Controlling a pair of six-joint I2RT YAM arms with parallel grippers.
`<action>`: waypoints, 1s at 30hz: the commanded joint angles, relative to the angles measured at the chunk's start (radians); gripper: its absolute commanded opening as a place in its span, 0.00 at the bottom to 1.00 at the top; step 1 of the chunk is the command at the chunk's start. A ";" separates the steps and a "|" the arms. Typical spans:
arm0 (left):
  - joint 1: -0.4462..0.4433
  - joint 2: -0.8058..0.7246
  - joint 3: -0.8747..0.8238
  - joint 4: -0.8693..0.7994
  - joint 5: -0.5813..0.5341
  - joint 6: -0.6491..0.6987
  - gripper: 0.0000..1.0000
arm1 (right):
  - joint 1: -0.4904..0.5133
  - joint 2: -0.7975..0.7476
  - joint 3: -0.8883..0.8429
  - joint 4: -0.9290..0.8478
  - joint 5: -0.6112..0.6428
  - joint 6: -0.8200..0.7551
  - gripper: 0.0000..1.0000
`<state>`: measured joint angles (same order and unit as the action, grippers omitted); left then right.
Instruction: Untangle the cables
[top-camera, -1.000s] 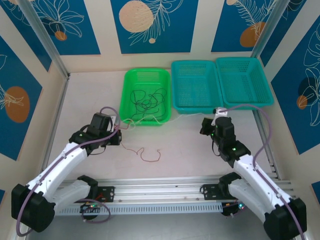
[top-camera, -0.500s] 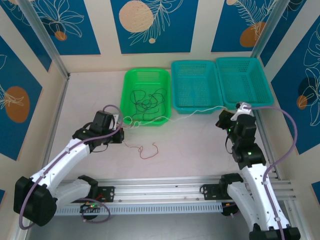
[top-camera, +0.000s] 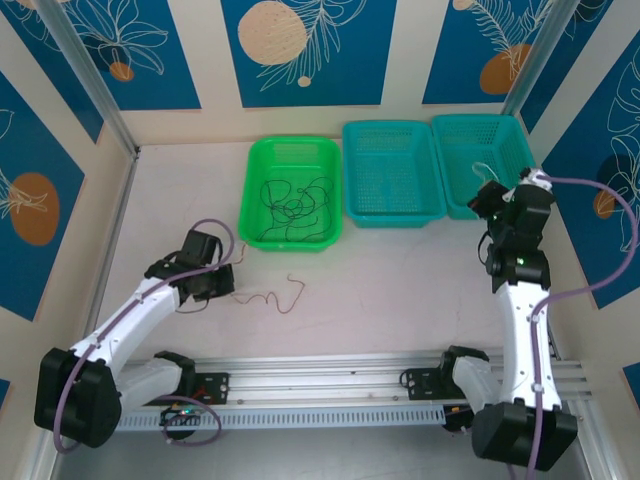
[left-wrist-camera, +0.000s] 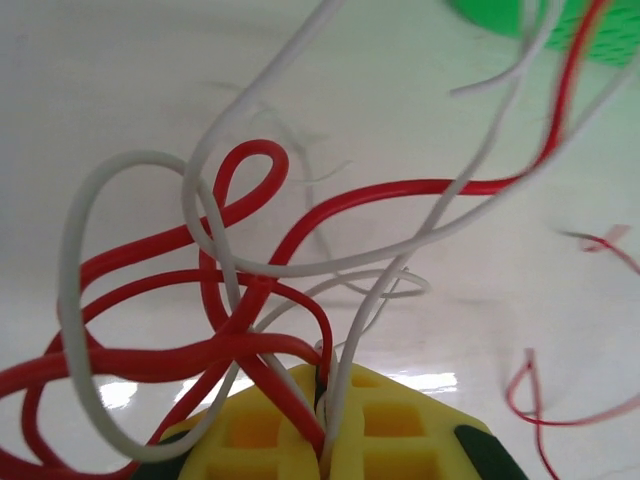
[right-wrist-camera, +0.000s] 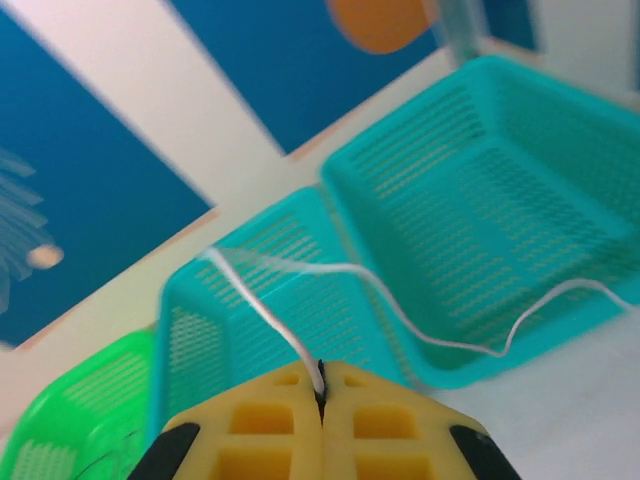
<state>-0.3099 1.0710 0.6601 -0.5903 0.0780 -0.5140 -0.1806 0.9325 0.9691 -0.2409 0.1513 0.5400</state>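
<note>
Top external view: finds the right fingers (top-camera: 492, 203) gone from the right side of the worktop (top-camera: 400, 270) and up by its far right corner, over the right teal basket (top-camera: 480, 121), closed on the white cable (top-camera: 487, 168). No longer strings that cable across to the left side. Leaves the red cable (top-camera: 272, 296) toward the near left, one end pinched in the closed left fingers (top-camera: 224, 284). Keeps the black cables (top-camera: 292, 205) in the green basket (top-camera: 291, 141) at the far edge. Reads as white only partly parted from red; black tangle not yet begun.

Right wrist confirms the pinch. Hard to square: left wrist shows white strands (left-wrist-camera: 130, 160) looped through red at the fingers, unseen from above. Cannot tell whether a second white cable. Free ends too thin to trace.
</note>
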 joint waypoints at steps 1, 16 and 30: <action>0.008 -0.069 -0.007 0.122 0.116 0.033 0.00 | 0.028 0.024 0.145 -0.007 -0.114 -0.031 0.00; -0.019 -0.211 0.044 0.206 0.247 0.048 0.00 | 0.116 0.390 0.770 -0.059 -0.063 -0.024 0.00; -0.210 -0.197 0.099 0.258 0.289 0.074 0.00 | 0.142 0.712 0.877 -0.017 -0.161 -0.067 0.00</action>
<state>-0.4774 0.8680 0.7231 -0.3759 0.3485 -0.4637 -0.0517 1.6154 1.8500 -0.2855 0.0383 0.4965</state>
